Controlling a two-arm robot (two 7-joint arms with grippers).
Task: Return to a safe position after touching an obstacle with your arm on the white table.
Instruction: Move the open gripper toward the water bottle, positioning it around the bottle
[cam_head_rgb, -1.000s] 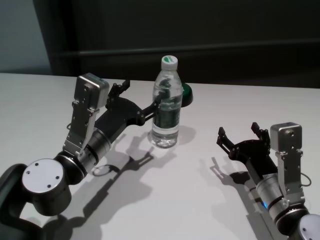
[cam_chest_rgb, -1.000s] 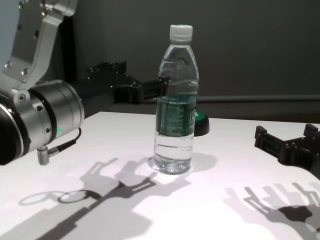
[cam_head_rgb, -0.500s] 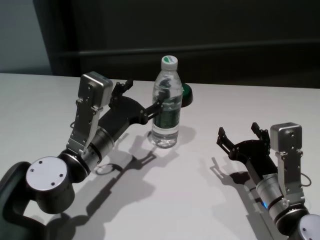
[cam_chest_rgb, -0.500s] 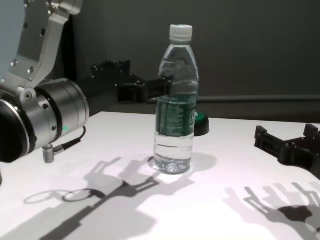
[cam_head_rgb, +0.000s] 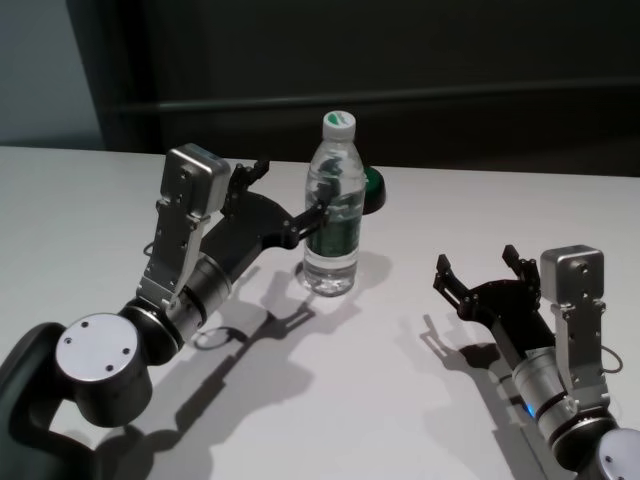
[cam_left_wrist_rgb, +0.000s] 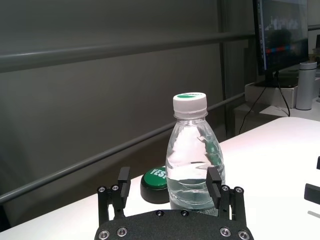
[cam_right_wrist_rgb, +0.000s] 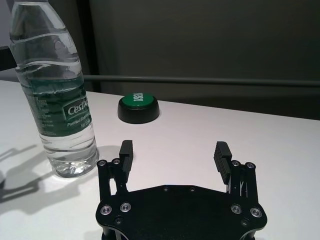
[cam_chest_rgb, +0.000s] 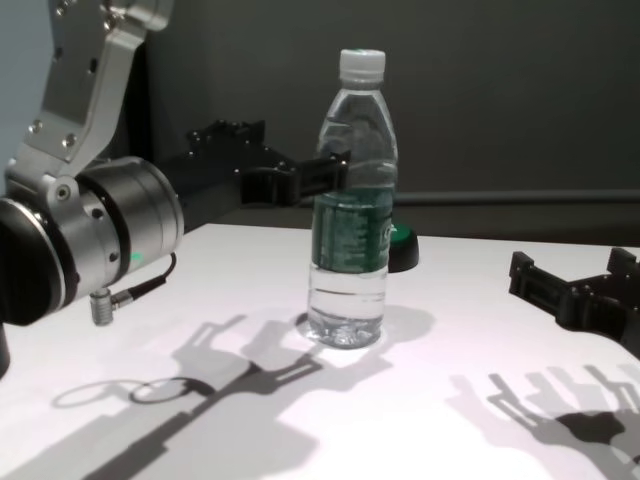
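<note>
The obstacle, a clear water bottle with a white cap and green label, stands upright in the middle of the white table. My left gripper is open and reaches in from the left at the bottle's upper half. One finger lies at the bottle's side; I cannot tell if it touches. In the left wrist view the bottle rises just beyond the open gripper. My right gripper rests open low on the right, apart from the bottle.
A green-topped black button sits just behind the bottle, near the table's far edge. A dark wall with a rail runs behind the table. The left elbow joint bulks large at the near left.
My left arm has crept slightly forward and to the right, toward the bottle. The bottle stays upright in the same spot. The right arm has not moved.
</note>
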